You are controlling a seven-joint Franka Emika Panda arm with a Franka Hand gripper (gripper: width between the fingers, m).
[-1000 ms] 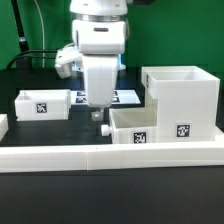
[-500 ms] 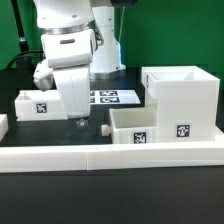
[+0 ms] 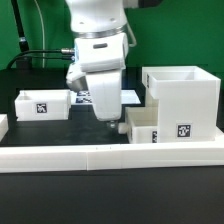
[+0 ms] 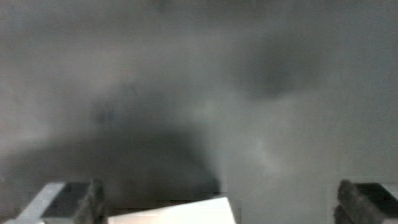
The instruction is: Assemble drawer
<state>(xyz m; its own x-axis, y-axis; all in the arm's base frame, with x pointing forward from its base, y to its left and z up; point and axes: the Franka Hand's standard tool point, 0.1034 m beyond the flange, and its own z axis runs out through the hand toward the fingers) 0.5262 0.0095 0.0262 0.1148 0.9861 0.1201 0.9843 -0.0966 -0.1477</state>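
Note:
The tall white housing (image 3: 180,92) stands at the exterior view's right, with a tag low on its front. A white knobbed tray (image 3: 146,121) with a tag lies against the housing's left side; its small knob (image 3: 122,127) points left. A second tagged tray (image 3: 42,103) sits at the left. My gripper (image 3: 106,119) hangs low over the table just left of the knob. In the blurred wrist view its fingers (image 4: 68,203) stand wide apart, open, and a white corner (image 4: 169,212) shows between them; the gripper (image 4: 221,204) holds nothing.
A long low white border wall (image 3: 100,155) runs along the front. The marker board (image 3: 131,97) lies flat behind the arm. Black cables hang at the back left. The table surface is black.
My gripper swung to the left, then back right to the tray's knob. The right tray has slid to the right, closer into the housing. The left tray has not moved.

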